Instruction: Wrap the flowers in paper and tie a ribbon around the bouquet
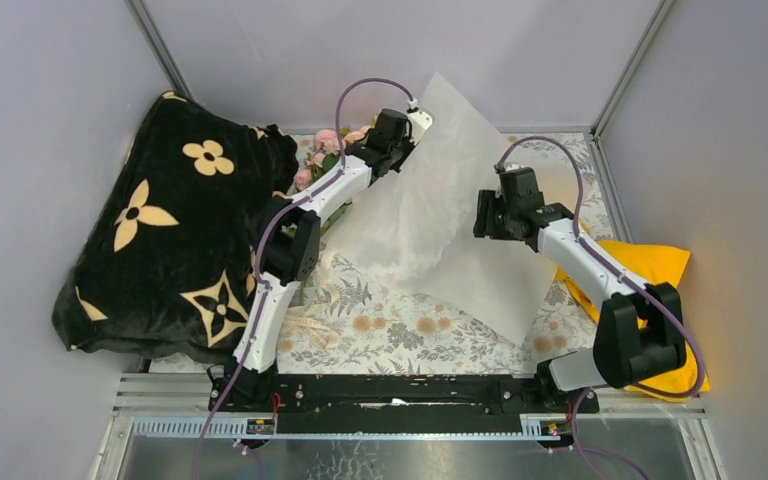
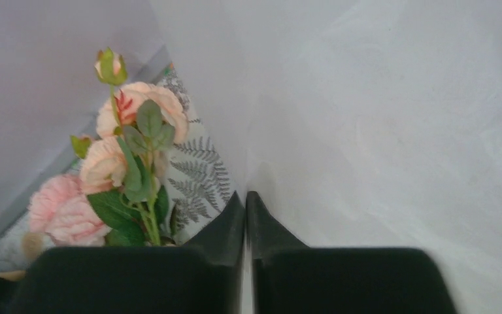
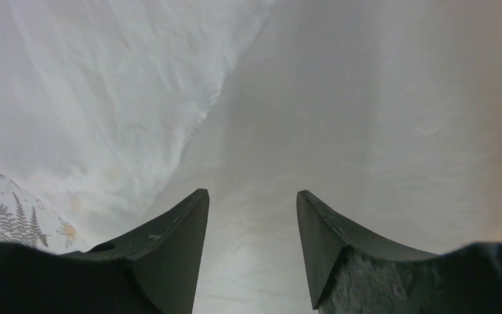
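The white paper (image 1: 440, 215) lies across the tablecloth with its far left part raised toward the back wall. My left gripper (image 1: 398, 150) is shut on that raised edge, and a thin white strip of paper (image 2: 392, 131) shows between its closed fingertips (image 2: 246, 195). The pink flowers (image 1: 325, 150) with green leaves lie just left of that gripper, and their blooms (image 2: 127, 157) fill the left of the left wrist view. My right gripper (image 1: 487, 215) hovers open over the paper's right part, with only paper (image 3: 340, 104) under its fingers (image 3: 251, 193). The cream ribbon (image 1: 310, 325) lies by the left arm's base.
A black blanket (image 1: 170, 230) with beige flower prints is bunched at the left. A yellow cloth (image 1: 650, 270) lies under the right arm. The grey floral tablecloth (image 1: 400, 330) covers the table, and grey walls close in the back and sides.
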Controlling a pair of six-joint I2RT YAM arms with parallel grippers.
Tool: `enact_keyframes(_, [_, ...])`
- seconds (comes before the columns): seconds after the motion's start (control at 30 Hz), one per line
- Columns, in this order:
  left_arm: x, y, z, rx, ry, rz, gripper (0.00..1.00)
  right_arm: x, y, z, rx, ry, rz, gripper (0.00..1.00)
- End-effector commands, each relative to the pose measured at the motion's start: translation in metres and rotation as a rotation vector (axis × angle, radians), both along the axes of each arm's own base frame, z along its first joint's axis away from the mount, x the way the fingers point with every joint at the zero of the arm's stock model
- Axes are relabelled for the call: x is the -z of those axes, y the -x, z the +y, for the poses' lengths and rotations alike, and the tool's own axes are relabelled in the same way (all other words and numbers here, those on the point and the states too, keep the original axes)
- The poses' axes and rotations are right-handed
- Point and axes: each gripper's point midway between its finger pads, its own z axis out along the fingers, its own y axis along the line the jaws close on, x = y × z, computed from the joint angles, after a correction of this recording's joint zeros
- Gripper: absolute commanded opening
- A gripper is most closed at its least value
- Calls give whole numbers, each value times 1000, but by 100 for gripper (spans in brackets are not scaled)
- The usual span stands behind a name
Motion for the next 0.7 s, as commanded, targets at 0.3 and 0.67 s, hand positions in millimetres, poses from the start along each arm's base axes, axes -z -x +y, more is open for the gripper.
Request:
enact_keyframes(0.3, [-105, 31, 32, -22, 52, -56, 93, 60, -9, 22, 8, -96, 111, 55])
enact_keyframes(0.67, [9, 193, 175, -61, -58, 415, 54, 26, 0, 50, -109, -110, 22, 54])
